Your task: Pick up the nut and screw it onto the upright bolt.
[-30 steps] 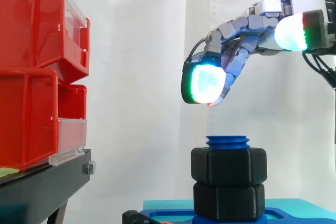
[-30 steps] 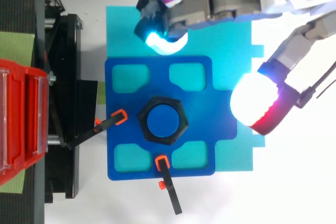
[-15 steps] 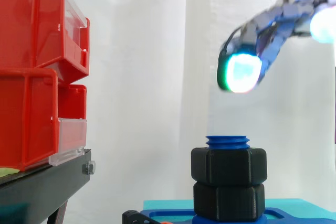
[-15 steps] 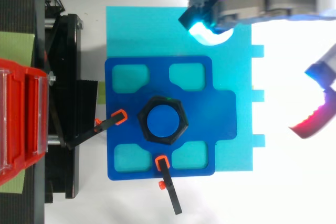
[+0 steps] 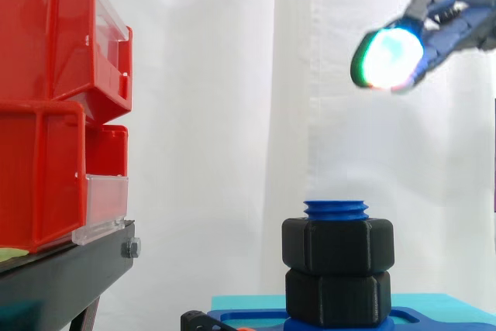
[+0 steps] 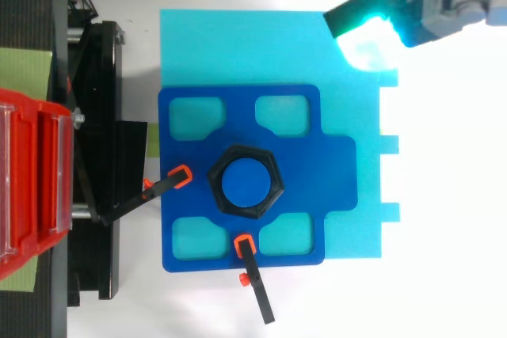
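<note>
A blue upright bolt (image 5: pixel 336 209) rises from the blue fixture plate (image 6: pixel 333 164), its threaded tip just showing. A black hex nut (image 5: pixel 337 246) sits threaded near the bolt's top, above a second black nut (image 5: pixel 337 297) at the base. From above, the nut (image 6: pixel 276 183) rings the bolt's round blue top (image 6: pixel 245 182). My hand (image 5: pixel 453 25) hovers high and to the right of the bolt, well clear of it, with fingers stretched out and holding nothing. In the top view the hand (image 6: pixel 444 5) is at the upper right corner, past the plate's edge.
A cyan sheet (image 6: pixel 238 45) lies under the blue plate. Two black clamps with orange tips (image 6: pixel 170 180) (image 6: pixel 252 275) hold the plate at its left and front. Red bins (image 5: pixel 46 114) stand on a black stand (image 5: pixel 62 277) to the left.
The hand has lifted and drawn back to the right, away from the bolt. The thumb has left the top view. Both nuts and the bolt stayed still.
</note>
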`<act>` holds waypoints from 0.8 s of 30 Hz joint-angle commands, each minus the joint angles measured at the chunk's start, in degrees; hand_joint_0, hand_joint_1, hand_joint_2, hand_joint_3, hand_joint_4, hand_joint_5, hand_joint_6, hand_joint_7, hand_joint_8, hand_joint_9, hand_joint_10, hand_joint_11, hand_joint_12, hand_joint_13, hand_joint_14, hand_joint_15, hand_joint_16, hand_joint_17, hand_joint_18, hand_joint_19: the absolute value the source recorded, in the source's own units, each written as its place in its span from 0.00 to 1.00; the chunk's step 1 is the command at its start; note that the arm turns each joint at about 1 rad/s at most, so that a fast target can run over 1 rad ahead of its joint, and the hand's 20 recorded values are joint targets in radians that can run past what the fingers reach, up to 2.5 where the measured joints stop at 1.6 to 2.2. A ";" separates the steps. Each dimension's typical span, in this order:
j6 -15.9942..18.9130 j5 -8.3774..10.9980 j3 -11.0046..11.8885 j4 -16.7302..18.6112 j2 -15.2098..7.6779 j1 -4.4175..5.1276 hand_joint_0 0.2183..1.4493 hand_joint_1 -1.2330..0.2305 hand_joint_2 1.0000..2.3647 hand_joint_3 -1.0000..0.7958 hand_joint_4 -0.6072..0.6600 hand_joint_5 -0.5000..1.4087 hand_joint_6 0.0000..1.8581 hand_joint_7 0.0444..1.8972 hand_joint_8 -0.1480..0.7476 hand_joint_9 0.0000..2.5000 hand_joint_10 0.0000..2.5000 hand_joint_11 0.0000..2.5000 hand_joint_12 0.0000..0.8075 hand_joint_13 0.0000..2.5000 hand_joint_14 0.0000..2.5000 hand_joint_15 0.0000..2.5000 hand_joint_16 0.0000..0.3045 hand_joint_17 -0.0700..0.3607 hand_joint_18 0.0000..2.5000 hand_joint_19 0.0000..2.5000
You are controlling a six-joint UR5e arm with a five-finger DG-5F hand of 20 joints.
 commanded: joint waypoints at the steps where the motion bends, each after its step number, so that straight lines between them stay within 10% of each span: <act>1: 17.22 1.95 -1.13 0.62 0.04 0.41 0.22 0.65 0.00 0.28 0.56 0.15 0.27 0.32 0.37 0.13 0.00 0.00 0.38 0.07 0.00 0.00 0.12 0.35 0.00 0.00; 11: 30.94 5.55 -1.22 -2.98 0.04 0.77 0.21 0.68 0.00 0.28 0.53 0.14 0.27 0.32 0.37 0.08 0.00 0.00 0.42 0.03 0.00 0.00 0.14 0.38 0.00 0.00; 24: 31.46 5.55 -1.22 -4.56 0.04 0.68 0.21 0.68 0.00 0.28 0.53 0.14 0.27 0.37 0.36 0.05 0.00 0.00 0.41 0.02 0.00 0.00 0.14 0.38 0.00 0.00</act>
